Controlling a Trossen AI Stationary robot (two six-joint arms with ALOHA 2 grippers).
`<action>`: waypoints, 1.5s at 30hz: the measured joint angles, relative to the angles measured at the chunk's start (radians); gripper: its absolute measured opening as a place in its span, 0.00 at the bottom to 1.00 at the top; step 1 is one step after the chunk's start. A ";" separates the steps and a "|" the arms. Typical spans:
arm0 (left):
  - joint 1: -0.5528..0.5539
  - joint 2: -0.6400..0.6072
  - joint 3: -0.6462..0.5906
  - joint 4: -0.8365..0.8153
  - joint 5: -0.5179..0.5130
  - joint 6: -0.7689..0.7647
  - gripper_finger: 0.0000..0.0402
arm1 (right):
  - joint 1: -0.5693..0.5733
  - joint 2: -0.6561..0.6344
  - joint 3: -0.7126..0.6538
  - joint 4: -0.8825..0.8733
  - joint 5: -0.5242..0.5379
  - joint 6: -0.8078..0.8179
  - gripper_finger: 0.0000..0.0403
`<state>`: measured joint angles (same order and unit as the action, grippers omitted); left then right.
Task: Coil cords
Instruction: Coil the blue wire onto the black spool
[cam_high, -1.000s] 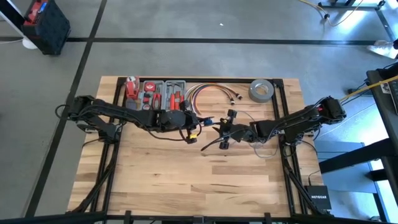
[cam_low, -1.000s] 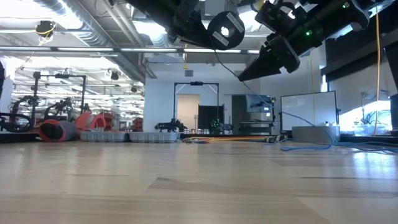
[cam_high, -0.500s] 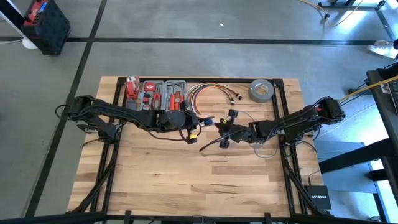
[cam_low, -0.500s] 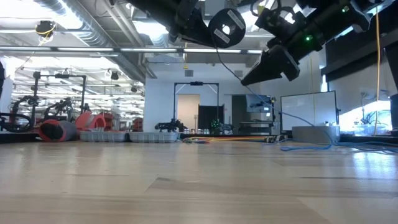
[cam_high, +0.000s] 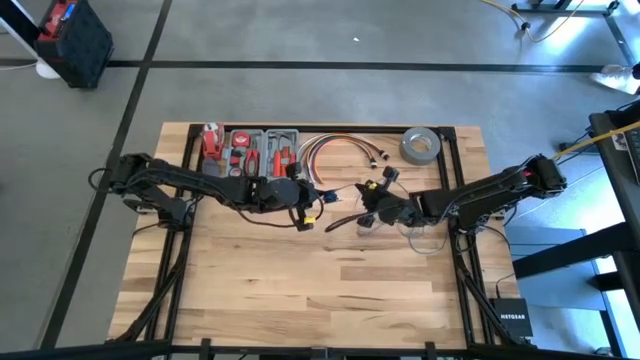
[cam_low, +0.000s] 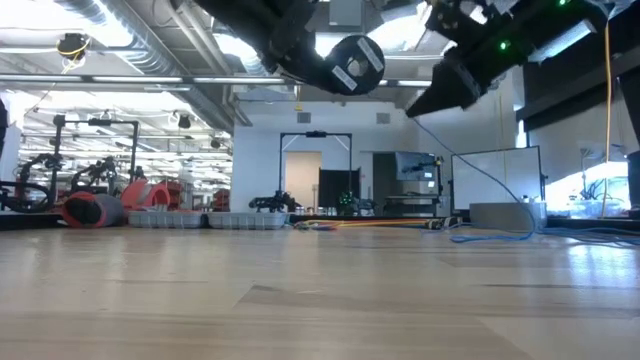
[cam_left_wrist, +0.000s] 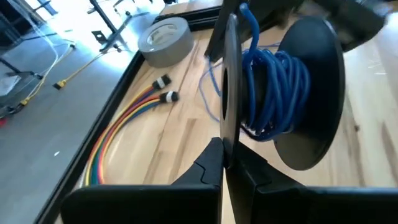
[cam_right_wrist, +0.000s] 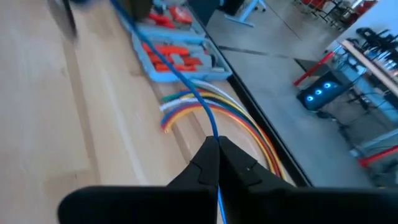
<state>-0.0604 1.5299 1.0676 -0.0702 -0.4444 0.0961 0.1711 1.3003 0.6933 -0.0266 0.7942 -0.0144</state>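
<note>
The wooden table (cam_high: 300, 290) stands on a grey concrete floor (cam_high: 300, 90) marked with dark lines. Two arms work above it. The left gripper (cam_left_wrist: 222, 158) pinches the rim of one black spool (cam_left_wrist: 305, 93) wound with blue wire (cam_left_wrist: 273, 87). The right gripper (cam_right_wrist: 214, 146), fingers pressed together, pinches the same wire. One tape roll (cam_high: 421, 146), one tool tray (cam_high: 250, 150) and one multicoloured cable bundle (cam_high: 340, 150) lie along the far edge. A black box (cam_high: 512, 320) reads NETGEAR.
</note>
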 joint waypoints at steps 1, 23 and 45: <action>0.005 0.002 0.000 -0.001 -0.011 -0.004 0.00 | 0.000 -0.009 0.000 0.007 -0.008 0.011 0.00; 0.073 0.115 0.000 0.091 -0.139 0.017 0.00 | -0.001 0.094 0.000 0.443 -0.309 0.060 0.00; 0.044 0.090 0.000 0.079 -0.087 0.021 0.00 | 0.141 0.034 0.001 0.333 -0.121 -0.125 0.19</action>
<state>-0.0162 1.6201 1.0672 0.0085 -0.5312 0.1175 0.3120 1.3342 0.6941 0.3059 0.6729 -0.1390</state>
